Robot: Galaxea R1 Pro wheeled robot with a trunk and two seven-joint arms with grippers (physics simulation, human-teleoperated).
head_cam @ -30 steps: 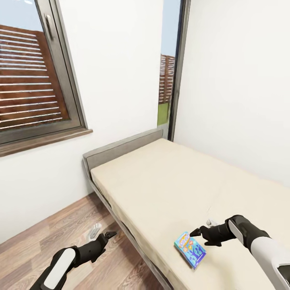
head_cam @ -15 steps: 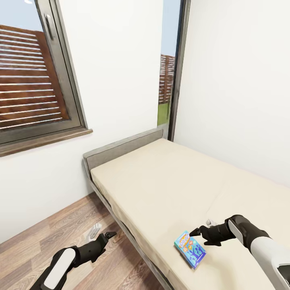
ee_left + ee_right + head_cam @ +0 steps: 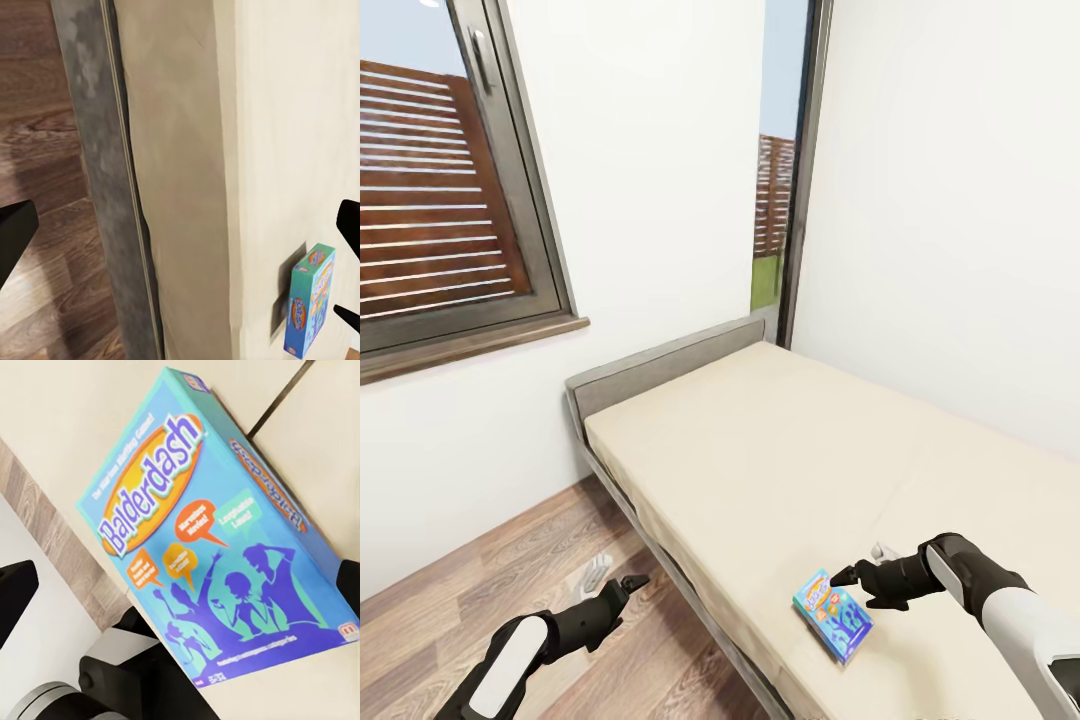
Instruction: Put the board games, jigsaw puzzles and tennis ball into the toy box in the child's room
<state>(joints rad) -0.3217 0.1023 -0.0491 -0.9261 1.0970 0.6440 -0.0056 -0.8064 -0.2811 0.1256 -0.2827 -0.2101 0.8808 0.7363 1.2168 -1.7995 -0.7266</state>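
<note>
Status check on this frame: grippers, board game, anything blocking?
Right gripper open, poised just above blue board game. Game flat on bed, near its edge, ungrasped. Left gripper open over floor. No obstruction seen.

The bed runs past the frame edge (foot unseen).

Bright, even daylight fills the room, with blue sky and a sunlit fence behind the window, and the white walls carry no glare. Shadows are soft: a faint one under the box on the bed, and a darker band along the bed's side in the left wrist view. The render is sharp, slightly softened, with straight lines leaning toward the head view's edges.
</note>
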